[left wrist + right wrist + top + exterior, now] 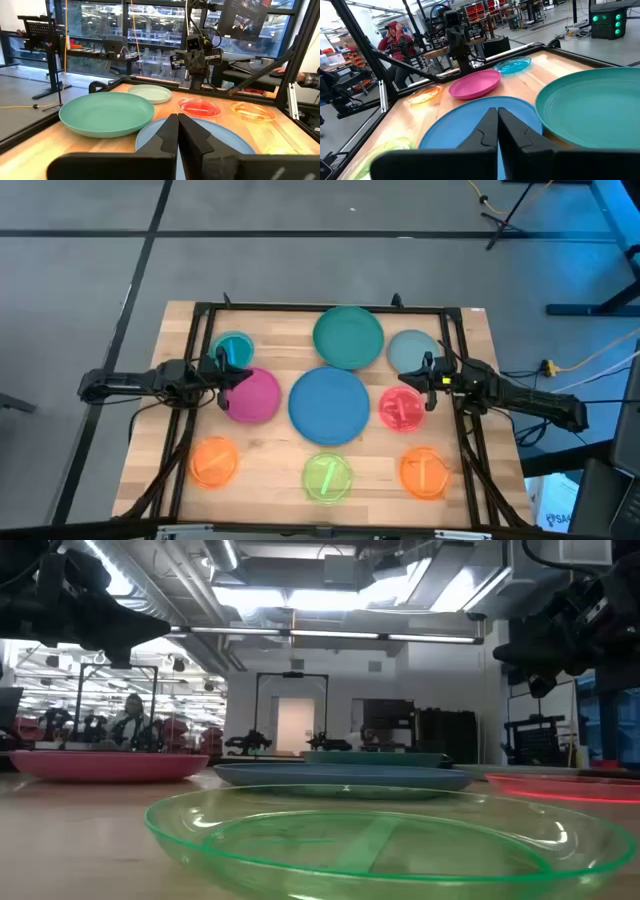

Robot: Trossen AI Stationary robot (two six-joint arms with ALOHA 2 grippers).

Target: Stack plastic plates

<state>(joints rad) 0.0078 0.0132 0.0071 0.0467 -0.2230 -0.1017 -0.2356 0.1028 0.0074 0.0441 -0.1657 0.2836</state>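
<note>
Nine plates lie flat on the wooden table. The large teal plate (347, 336) is at the far middle and the large blue plate (329, 405) at the centre. The magenta plate (252, 395) and cyan plate (233, 350) are on the left. The grey-blue plate (412, 351) and red-pink plate (402, 409) are on the right. Two orange plates (213, 461) (424, 472) and the lime plate (328, 478) lie along the near edge. My left gripper (232, 375) is shut and empty above the magenta plate's far edge. My right gripper (408, 379) is shut and empty above the red-pink plate's far edge.
A black frame (330, 308) runs round the table's far and side edges. In the left wrist view my shut fingers (178, 120) point across the blue plate (210, 137) toward the right arm (195, 60). A person (395, 37) sits beyond the table's left side.
</note>
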